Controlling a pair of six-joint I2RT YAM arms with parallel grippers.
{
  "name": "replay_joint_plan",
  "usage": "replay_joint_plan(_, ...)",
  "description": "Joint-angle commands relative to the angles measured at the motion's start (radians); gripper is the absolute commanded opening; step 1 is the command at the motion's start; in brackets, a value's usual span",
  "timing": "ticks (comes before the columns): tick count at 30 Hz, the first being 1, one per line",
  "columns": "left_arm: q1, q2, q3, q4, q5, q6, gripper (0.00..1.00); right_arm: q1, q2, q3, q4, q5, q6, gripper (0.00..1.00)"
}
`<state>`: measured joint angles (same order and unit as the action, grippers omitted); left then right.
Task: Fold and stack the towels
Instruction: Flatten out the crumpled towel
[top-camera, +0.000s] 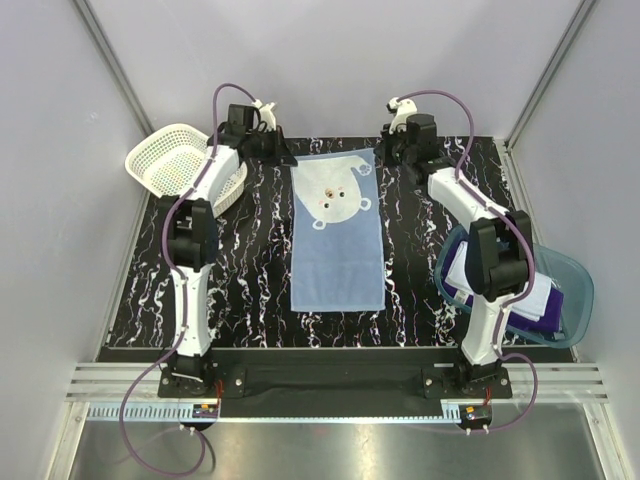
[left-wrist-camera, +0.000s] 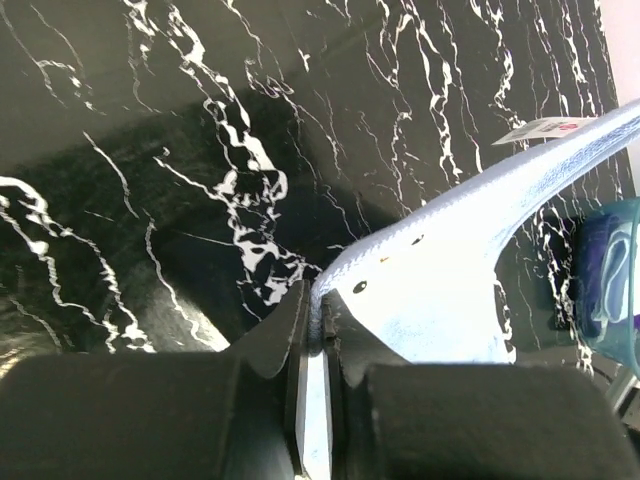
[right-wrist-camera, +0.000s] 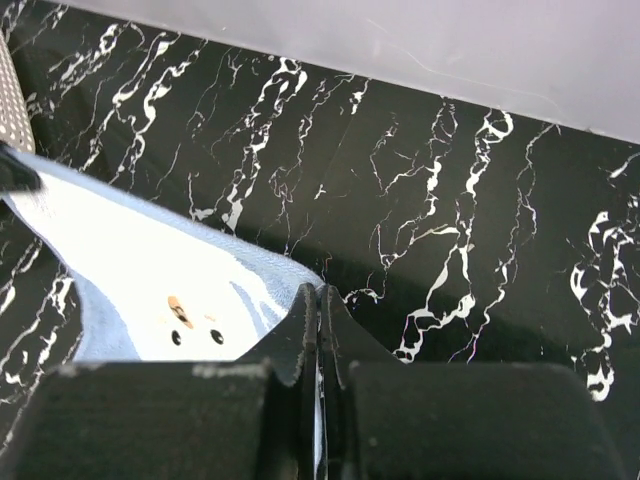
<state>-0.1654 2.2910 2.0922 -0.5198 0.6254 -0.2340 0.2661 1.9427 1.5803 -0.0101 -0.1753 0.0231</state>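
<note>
The light blue towel (top-camera: 338, 232) with the white bear-face print lies spread lengthwise on the black marbled table (top-camera: 240, 270). My left gripper (top-camera: 285, 158) is shut on its far left corner; the cloth (left-wrist-camera: 450, 290) shows pinched between the jaws in the left wrist view. My right gripper (top-camera: 386, 152) is shut on its far right corner, seen in the right wrist view (right-wrist-camera: 190, 290). The far edge is lifted between the two grippers. The purple towel (top-camera: 530, 318) and the white towel (top-camera: 535, 296) lie in the blue tub (top-camera: 575, 290) at the right.
A white lattice basket (top-camera: 175, 165) stands at the far left of the table. The blue tub sits at the right edge, beside the right arm. Grey walls close the back and sides.
</note>
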Motion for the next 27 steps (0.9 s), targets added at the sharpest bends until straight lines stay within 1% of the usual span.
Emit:
replay_joint_plan(1,0.014,-0.025,0.031,0.096,0.039,0.041,0.1,-0.005,0.009,0.032,0.07,-0.058,-0.074,0.0)
replay_joint_plan(3,0.015,-0.03,0.014,0.08,0.042,0.074,0.08,-0.005,-0.011,-0.017,0.091,-0.075,-0.107,0.0)
replay_joint_plan(4,0.015,-0.033,0.006,0.072,0.051,0.088,0.0,-0.005,-0.022,-0.035,0.099,-0.081,-0.115,0.0)
replay_joint_plan(8,0.014,-0.094,-0.063,0.058,0.042,0.149,0.0,-0.007,-0.077,-0.112,0.099,-0.086,-0.15,0.0)
replay_joint_plan(11,0.003,-0.154,-0.124,0.047,0.031,0.197,0.0,-0.005,-0.123,-0.143,0.052,-0.101,-0.167,0.0)
replay_joint_plan(14,-0.014,-0.214,-0.178,0.012,0.005,0.228,0.06,-0.005,-0.185,-0.196,0.027,-0.115,-0.173,0.0)
replay_joint_plan(17,-0.042,-0.271,-0.256,-0.008,-0.03,0.277,0.06,-0.004,-0.243,-0.252,-0.014,-0.125,-0.169,0.0)
replay_joint_plan(22,-0.085,-0.346,-0.371,-0.054,-0.096,0.298,0.02,0.001,-0.343,-0.327,-0.071,-0.161,-0.131,0.0)
replay_joint_plan(24,-0.114,-0.398,-0.409,-0.059,-0.134,0.306,0.03,0.004,-0.385,-0.364,-0.111,-0.151,-0.115,0.0)
replay_joint_plan(25,-0.124,-0.419,-0.46,-0.057,-0.171,0.305,0.03,0.008,-0.399,-0.393,-0.122,-0.148,-0.106,0.0)
replay_joint_plan(27,-0.143,-0.485,-0.51,-0.037,-0.185,0.294,0.04,0.013,-0.444,-0.427,-0.148,-0.144,-0.082,0.0)
